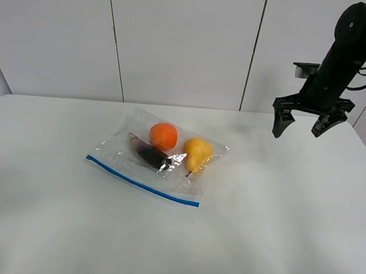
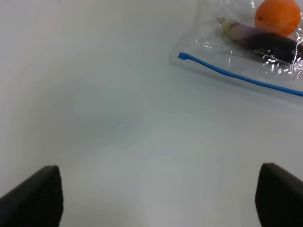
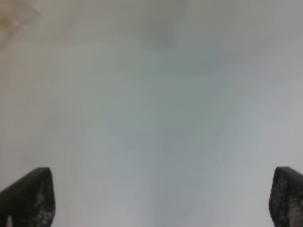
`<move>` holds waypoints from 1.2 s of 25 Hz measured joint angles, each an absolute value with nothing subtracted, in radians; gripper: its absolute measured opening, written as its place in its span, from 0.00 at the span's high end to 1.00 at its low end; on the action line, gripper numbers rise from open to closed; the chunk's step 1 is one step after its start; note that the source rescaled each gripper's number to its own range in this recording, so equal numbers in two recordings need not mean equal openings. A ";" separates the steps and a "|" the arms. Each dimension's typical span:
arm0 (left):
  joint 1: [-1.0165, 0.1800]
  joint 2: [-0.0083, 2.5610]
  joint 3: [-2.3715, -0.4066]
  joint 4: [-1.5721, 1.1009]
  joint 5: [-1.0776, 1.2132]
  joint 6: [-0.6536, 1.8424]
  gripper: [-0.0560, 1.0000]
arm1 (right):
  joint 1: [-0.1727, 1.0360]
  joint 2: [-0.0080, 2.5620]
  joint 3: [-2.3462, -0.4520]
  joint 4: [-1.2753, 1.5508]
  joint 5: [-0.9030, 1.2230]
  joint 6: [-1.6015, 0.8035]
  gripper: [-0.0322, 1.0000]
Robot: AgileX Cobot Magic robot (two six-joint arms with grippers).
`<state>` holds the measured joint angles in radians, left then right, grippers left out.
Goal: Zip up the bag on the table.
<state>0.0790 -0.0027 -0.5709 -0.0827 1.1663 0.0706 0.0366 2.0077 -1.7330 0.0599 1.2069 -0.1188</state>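
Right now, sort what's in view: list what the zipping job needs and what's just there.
Needed: bag, its blue zipper strip, table, right gripper open, left gripper open.
Just there: orange, pear and eggplant inside the bag.

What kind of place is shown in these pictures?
Probably a robotics lab or test cell: a plain white table before bare pale wall panels, a black robot arm with open right gripper hanging above it, and only one bag of fruit.

Background: wall [image 1: 178, 41] only.
Pale grey panels behind the far edge, 12 o'clock; dark vertical seams [image 1: 114, 39] at 11 and 1 o'clock.
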 joint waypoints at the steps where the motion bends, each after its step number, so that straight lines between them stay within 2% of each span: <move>1: 0.079 -0.003 -0.571 -0.083 1.166 0.071 0.06 | 0.027 2.006 -1.733 0.059 1.207 -0.119 0.02; 6: 0.079 -0.003 -0.571 -0.083 1.166 0.071 0.06 | 0.017 1.910 -1.636 0.059 1.207 -0.119 0.02; 14: 0.079 -0.003 -0.571 -0.084 1.166 0.071 0.06 | 0.017 1.614 -1.282 0.059 1.208 -0.119 0.02; 24: 0.079 -0.003 -0.571 -0.084 1.165 0.071 0.06 | 0.017 1.070 -0.780 0.059 1.191 -0.119 0.03; 30: 0.079 -0.003 -0.571 -0.084 1.165 0.071 0.06 | 0.017 0.679 -0.556 0.056 1.011 -0.118 0.03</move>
